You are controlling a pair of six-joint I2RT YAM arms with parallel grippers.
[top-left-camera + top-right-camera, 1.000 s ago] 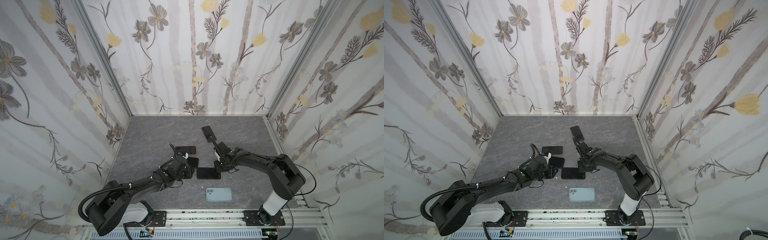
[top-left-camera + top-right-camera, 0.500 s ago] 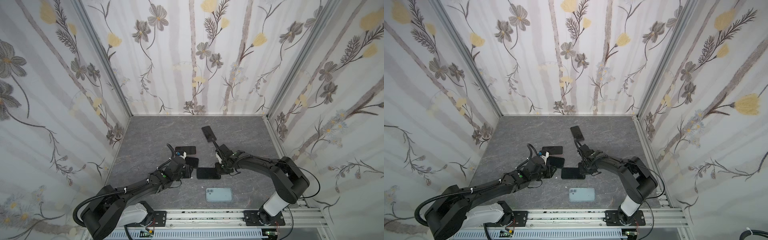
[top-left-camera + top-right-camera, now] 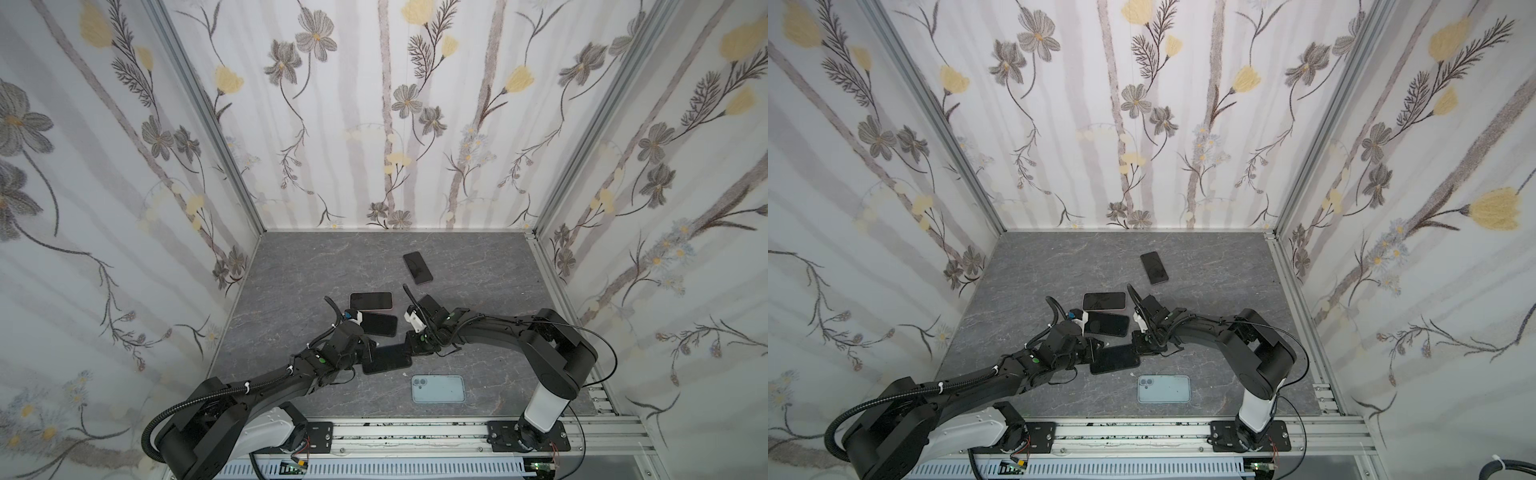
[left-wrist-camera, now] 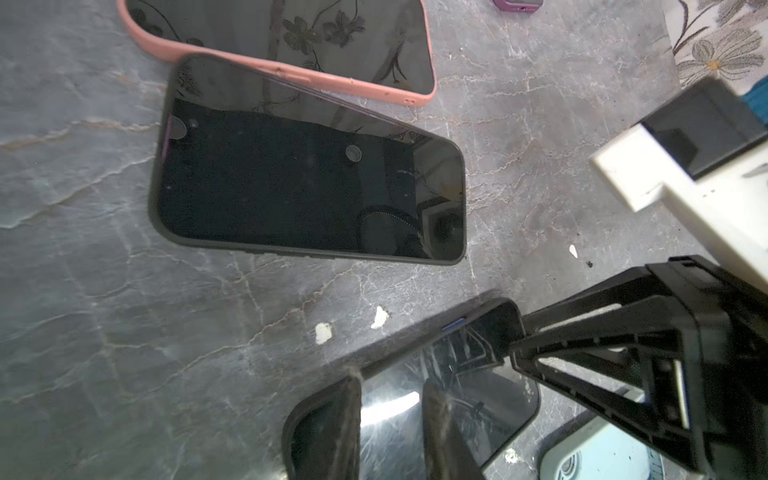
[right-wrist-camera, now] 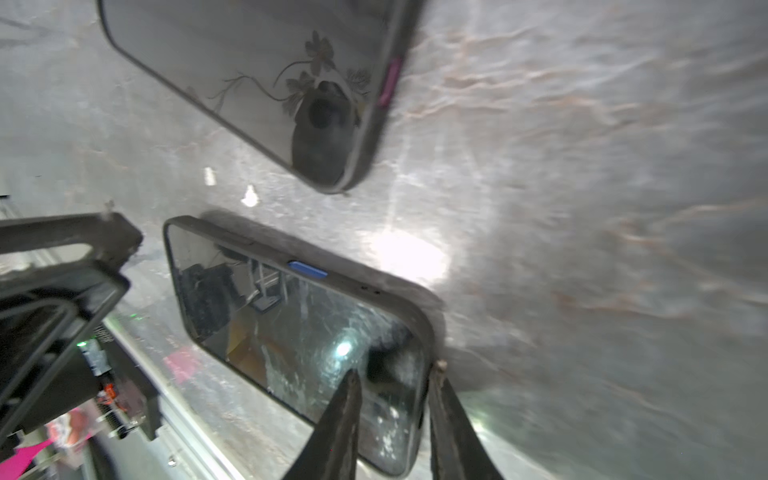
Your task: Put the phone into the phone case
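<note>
**Left wrist and right wrist views: both jaws on one phone, skid and pop-out risk**

Left jaws: narrowly parted. Both fingertips (image 4: pixel 351 399) are down over the screen at one short end of the black glossy phone (image 4: pixel 486 399), with nothing clamped between them.

Right jaws: narrowly parted, fingertips (image 5: pixel 347 399) straddling the opposite short end, one over the glass and one at the rim. This view is blurred, so I can't tell if they pinch the rim.

The phone lies flat on the grey marble-pattern table (image 3: pixel 478 291), front middle, between the two jaws in both top views. It looks already inside the dark grey rubbery case (image 5: pixel 365 284), with the blue side button (image 5: pixel 307 269) showing. My read is a final press-in step, with the corners unverified.

Risks, as judged:
- **Slip:** the tips are on slick glass, so an off-centre press lets them skate and the phone shoots sideways.
- **Skid:** a push from both ends could pivot the phone. It would hit the dark-cased phone (image 3: pixel 380 324) just behind, or the pale blue rectangular slab with twin camera rings (image 3: pixel 437 388) just in front. I can't tell whether that slab is a case or a phone back.
- **Pop-out:** under an uneven press one corner seats and the opposite one pops out.
- **Peel:** the right tip at the rim could pull the lip back off.
- **Clash:** the two arms are close over a short phone, so the fingers could collide.
- **Knock-on:** the pink-cased phone (image 3: pixel 371 300) butts against the dark-cased one, so a shove would carry through.
</note>
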